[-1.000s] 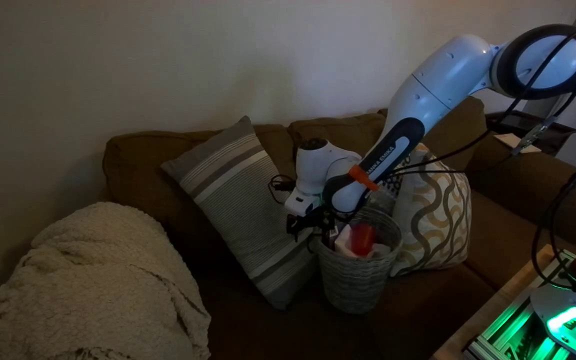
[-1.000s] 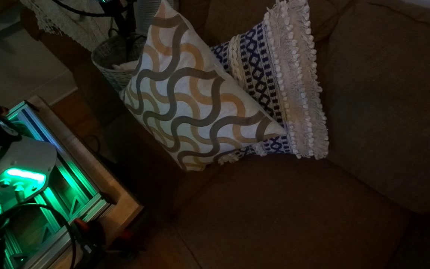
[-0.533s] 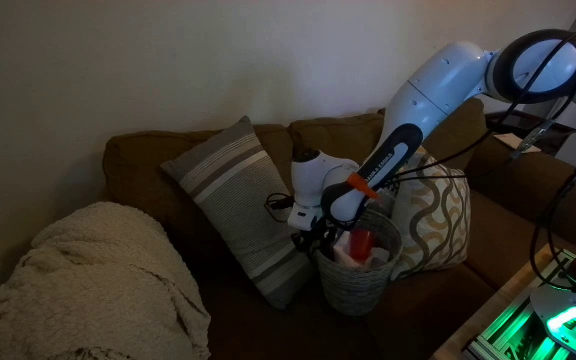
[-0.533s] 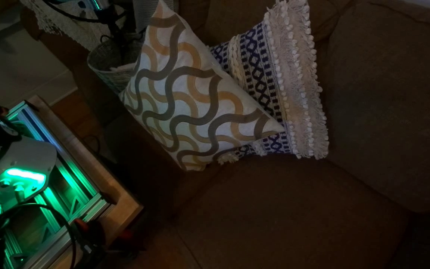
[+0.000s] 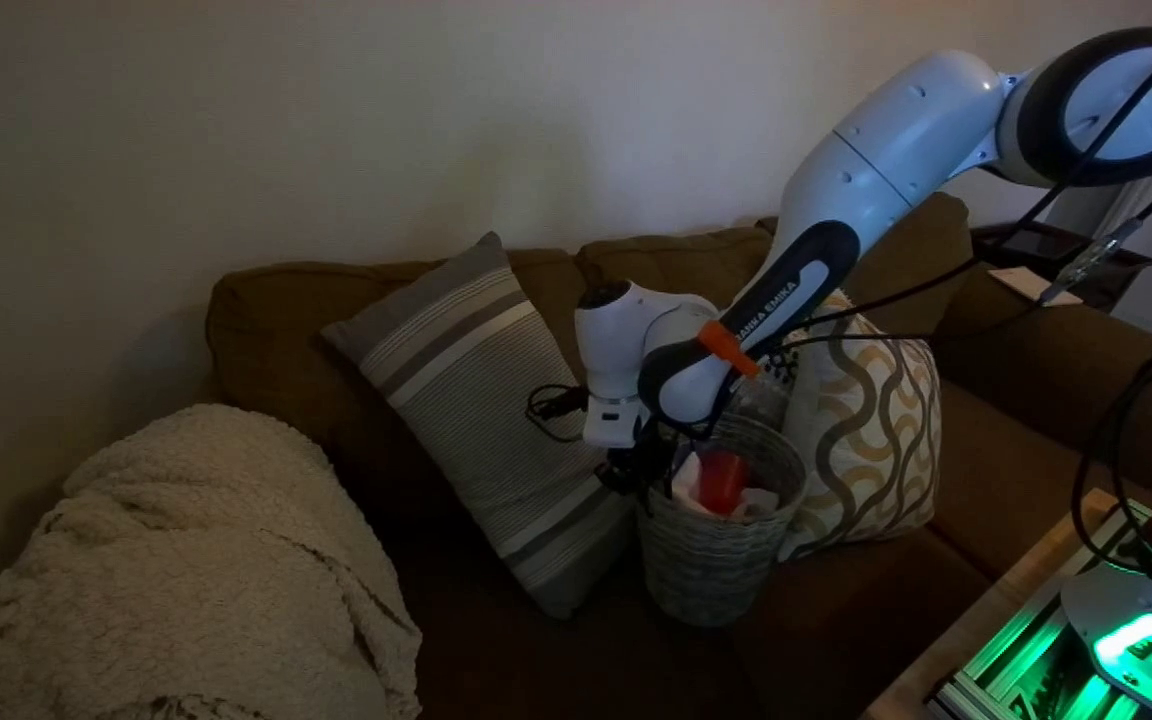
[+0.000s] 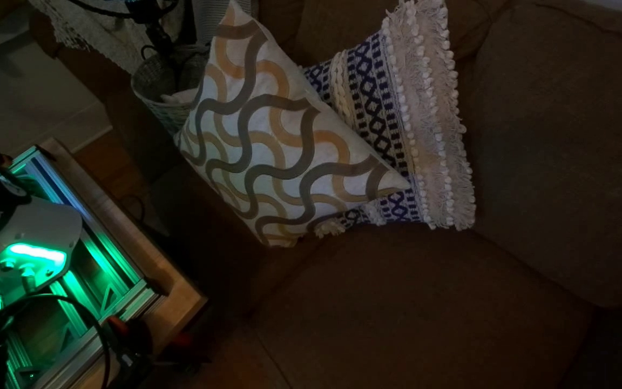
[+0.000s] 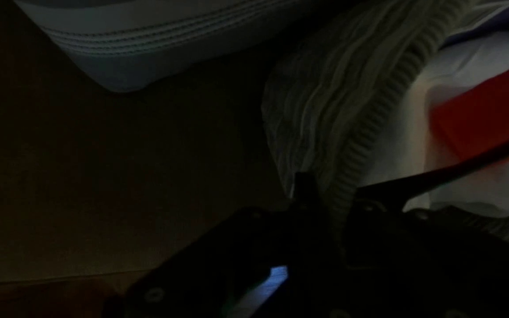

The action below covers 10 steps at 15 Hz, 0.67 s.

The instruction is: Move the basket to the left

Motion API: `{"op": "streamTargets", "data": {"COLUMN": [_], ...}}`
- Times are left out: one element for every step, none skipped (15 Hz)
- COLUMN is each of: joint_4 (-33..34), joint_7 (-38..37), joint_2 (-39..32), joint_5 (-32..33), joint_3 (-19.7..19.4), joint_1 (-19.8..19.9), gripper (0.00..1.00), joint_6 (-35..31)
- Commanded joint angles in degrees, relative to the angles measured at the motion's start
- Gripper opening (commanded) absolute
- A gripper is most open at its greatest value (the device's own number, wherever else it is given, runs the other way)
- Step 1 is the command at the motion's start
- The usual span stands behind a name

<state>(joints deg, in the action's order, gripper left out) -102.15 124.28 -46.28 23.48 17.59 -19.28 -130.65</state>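
Arm (image 5: 861, 160) slightly higher than half a second ago. Gripper (image 7: 335, 196) clamped over the rim of the basket (image 5: 708, 560), between striped cushion (image 5: 486, 420) and wavy-patterned cushion (image 5: 866, 440); whether lifted, I can't tell. Judged: grasp done, shift starting; next, raise and carry left.

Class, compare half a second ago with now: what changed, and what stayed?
The gripper has risen slightly; the basket barely shifted. Its rim lies between the fingers, newly gripped. The striped cushion and the blanket stayed put.
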Motion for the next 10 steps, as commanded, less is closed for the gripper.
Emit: {"op": "streamTargets", "data": {"joint_4": [-2.4, -2.7, -2.9, -3.6, -4.1, -4.9, -5.6, -5.9, -6.1, -5.6], "joint_7": [1.5, 1.6, 1.3, 1.0, 0.5, 0.1, -0.4, -1.1, -1.6, -2.6], "joint_2": [2.9, 3.4, 4.1, 5.4, 6.5, 8.3, 9.9, 11.3, 12.3, 12.9], "joint_5": [0.0, -0.2, -0.3, -0.5, -0.5, -0.8, -1.2, -1.7, -2.1, -2.7], "joint_3": [0.2, 0.5, 0.5, 1.0, 1.2, 2.0, 2.7, 3.8, 4.5, 5.5], "joint_1": [-0.1, -0.1, -0.2, -0.3, -0.7, -1.1, -1.6, -2.4, -3.1, -3.9], "gripper": [0.04, 0.04, 0.04, 0.04, 0.04, 0.04, 0.04, 0.04, 0.04, 0.04], "joint_6": [2.1, 2.2, 2.3, 2.3, 2.5, 2.8, 3.1, 3.3, 3.4, 3.2]}}
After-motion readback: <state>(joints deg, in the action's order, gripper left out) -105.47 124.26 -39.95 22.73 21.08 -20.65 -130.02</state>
